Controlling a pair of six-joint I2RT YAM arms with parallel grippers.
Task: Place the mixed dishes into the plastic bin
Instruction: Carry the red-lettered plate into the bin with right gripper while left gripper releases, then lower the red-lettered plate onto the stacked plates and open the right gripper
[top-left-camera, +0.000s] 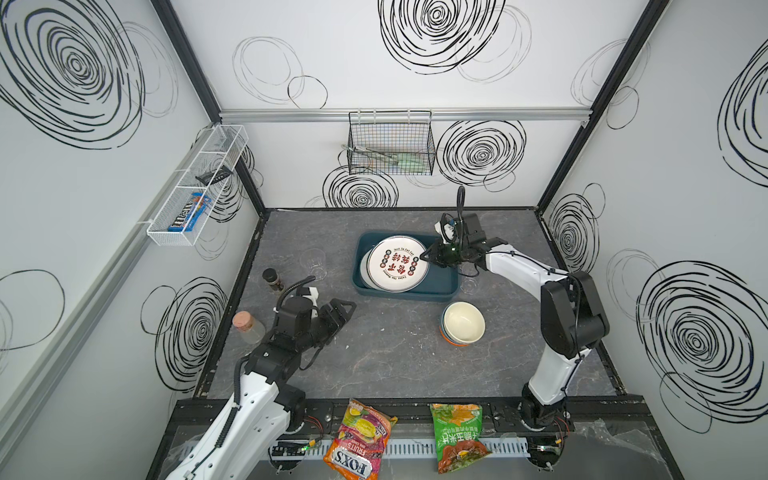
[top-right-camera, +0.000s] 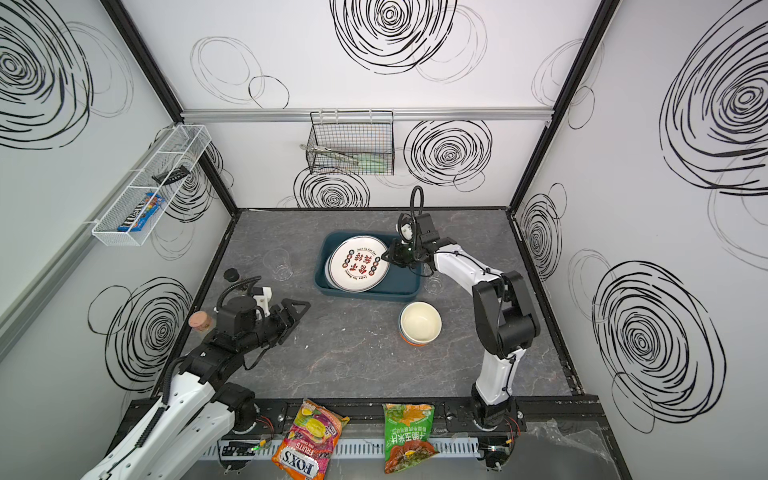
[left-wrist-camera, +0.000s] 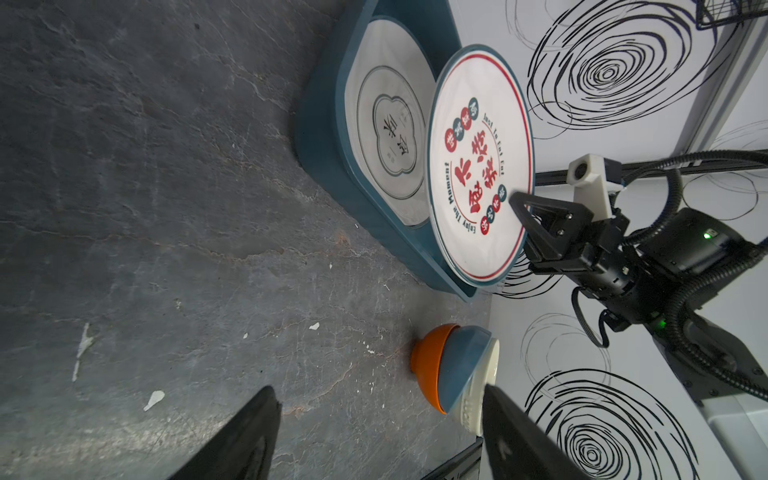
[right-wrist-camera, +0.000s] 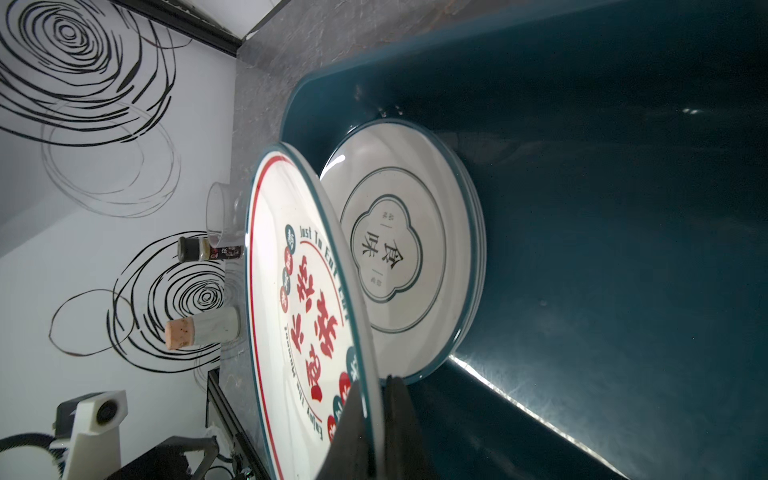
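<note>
Dark grey counter (top-left-camera: 374, 365) with pale marble-like veins and faint rusty streaks. Dark teal plastic bin (top-left-camera: 440, 284), plain and glossy. Upper plate (top-left-camera: 397, 264): white, teal rim, thin red ring, large red Chinese characters, small red and teal dots, dark lettering. Lower plate (right-wrist-camera: 399, 253): white, grey-green rim line, ring and quatrefoil outline around dark characters. Cream bowl (top-left-camera: 463, 322), blue bowl (left-wrist-camera: 461, 365), orange bowl (left-wrist-camera: 428, 365). Colourless clear cup (top-left-camera: 313, 264). White walls (top-left-camera: 415, 83) with black scribbled spirals. Orange and purple sweet bag (top-left-camera: 361, 440) with white lettering; green snack bag (top-left-camera: 457, 440) with red-brown base.
</note>
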